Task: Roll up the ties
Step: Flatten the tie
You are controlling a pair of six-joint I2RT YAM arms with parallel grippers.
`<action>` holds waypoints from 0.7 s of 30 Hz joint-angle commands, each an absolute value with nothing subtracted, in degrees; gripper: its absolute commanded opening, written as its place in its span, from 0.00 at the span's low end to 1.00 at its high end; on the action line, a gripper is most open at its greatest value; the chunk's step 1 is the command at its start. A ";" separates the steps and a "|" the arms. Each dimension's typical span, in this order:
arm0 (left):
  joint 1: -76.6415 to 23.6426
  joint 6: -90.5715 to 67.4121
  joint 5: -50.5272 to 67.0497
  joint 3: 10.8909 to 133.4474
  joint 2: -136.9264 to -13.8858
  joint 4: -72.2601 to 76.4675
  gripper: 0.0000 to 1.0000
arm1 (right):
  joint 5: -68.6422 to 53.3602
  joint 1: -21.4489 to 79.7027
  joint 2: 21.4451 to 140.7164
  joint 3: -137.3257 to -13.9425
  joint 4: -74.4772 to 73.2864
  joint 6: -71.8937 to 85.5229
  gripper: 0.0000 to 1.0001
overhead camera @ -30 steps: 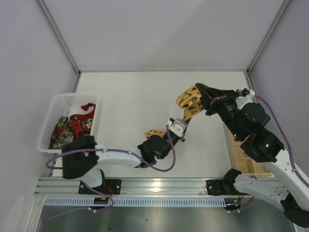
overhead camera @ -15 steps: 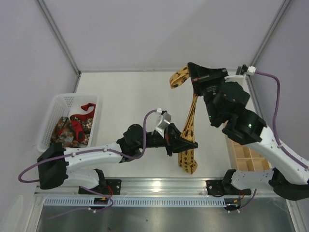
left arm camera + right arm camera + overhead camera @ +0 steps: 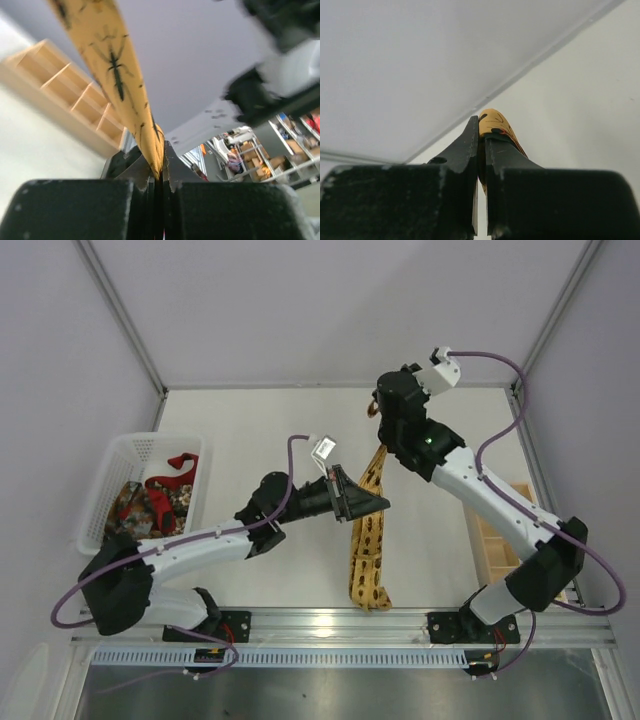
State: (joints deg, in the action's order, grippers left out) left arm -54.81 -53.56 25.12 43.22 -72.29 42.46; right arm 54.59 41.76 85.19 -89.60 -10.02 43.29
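Overhead: the yellow tie (image 3: 367, 540) hangs stretched between the left gripper (image 3: 380, 504) and right gripper (image 3: 378, 408) over the worktop's (image 3: 260, 430) centre, lower end by the near edge. Left wrist: fingers (image 3: 137, 170) clamp it. Right wrist: fingers (image 3: 465, 145) pinch its tip.

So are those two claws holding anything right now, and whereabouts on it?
Both pinch the yellow tie: the right gripper near its upper end, the left gripper partway down its length.

Both white-shelled, the left arm (image 3: 190, 550) and right arm (image 3: 495, 498), with chunky black joints. Purple cables (image 3: 485, 353) loop off each. Green light (image 3: 428, 438) glowing on the right arm. Left hand (image 3: 159, 172), right hand (image 3: 479, 122): black flat-sided fingers (image 3: 507, 150), pale scuffs on the housings.
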 commanded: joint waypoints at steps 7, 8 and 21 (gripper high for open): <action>-50.29 -75.03 50.27 44.03 -102.98 57.61 0.00 | 33.68 18.74 102.38 -87.54 -10.11 57.91 0.04; -49.66 -78.97 51.75 44.38 -105.70 65.66 0.01 | 32.10 17.85 105.70 -87.97 -10.63 58.09 0.06; -47.02 -75.50 53.00 47.56 -117.77 62.22 0.00 | -5.65 12.30 116.02 -97.38 -22.58 49.85 0.87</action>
State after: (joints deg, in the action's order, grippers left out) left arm -46.78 -76.40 47.88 47.99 -118.54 59.75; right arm 7.46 11.60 117.64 -93.27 -21.45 54.08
